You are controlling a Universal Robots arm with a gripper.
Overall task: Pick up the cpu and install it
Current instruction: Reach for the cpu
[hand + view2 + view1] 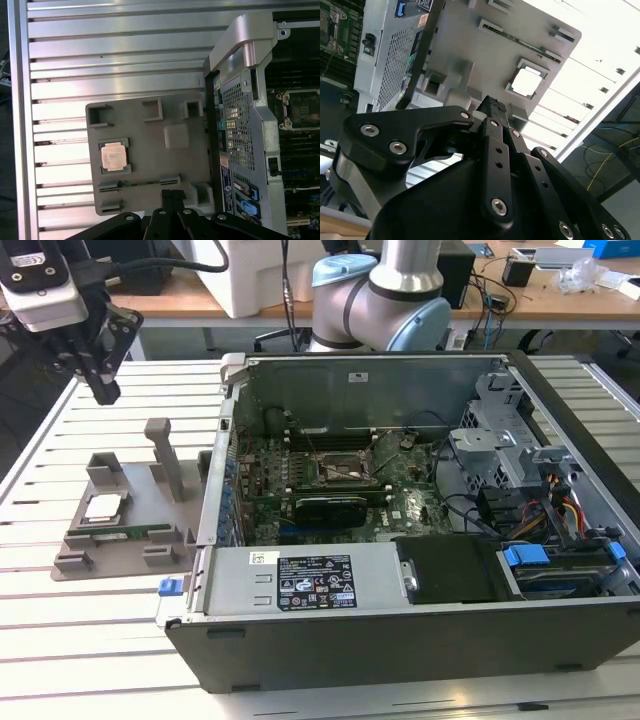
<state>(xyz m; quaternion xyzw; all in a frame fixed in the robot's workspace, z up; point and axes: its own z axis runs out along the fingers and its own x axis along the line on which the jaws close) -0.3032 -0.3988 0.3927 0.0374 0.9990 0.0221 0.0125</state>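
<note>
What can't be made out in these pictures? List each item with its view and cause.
- Underside of the silvery square cpu: hidden in all views, since it lies flat in the grey plastic holder.
- Black-framed square socket: too small in the exterior view to tell whether it is empty.
- Black gripper: its body is cut off by the picture edge in both wrist views.

Cpu (114, 156) seated in grey tray (145, 137)
Tray rests on slatted table (100, 50), just beside the open case (240, 115).

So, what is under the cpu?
The cpu sits in a recess of the gray holder plate, which lies on the slatted table. Its underside and the recess floor are covered.
</note>
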